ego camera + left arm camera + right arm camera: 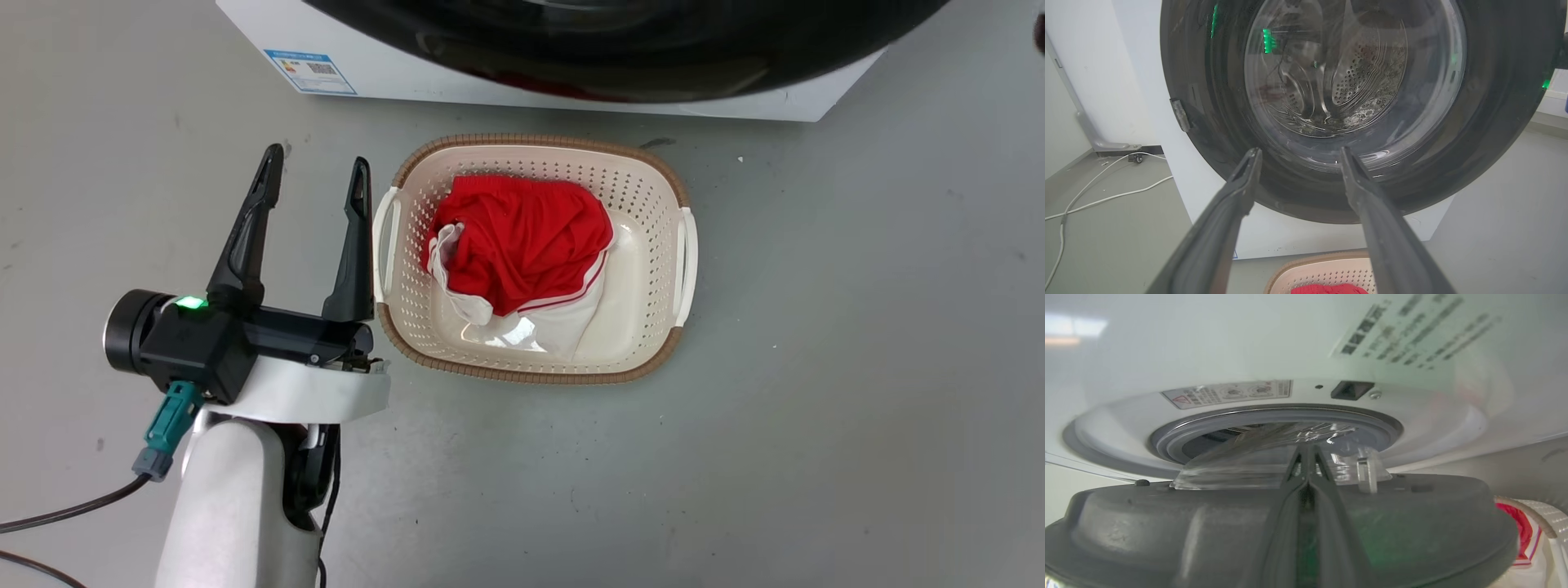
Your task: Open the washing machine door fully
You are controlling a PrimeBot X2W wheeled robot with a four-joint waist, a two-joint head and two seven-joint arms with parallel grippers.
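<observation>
I had the right claw [1306, 453] pinched shut on nothing, laid across the grey inner face of the washing machine door [1167, 522], which stood ajar, probably to push it wider, while the left claw [317, 159] hung wide open, empty, beside the basket [653, 175], I judged to leave the door room.
</observation>
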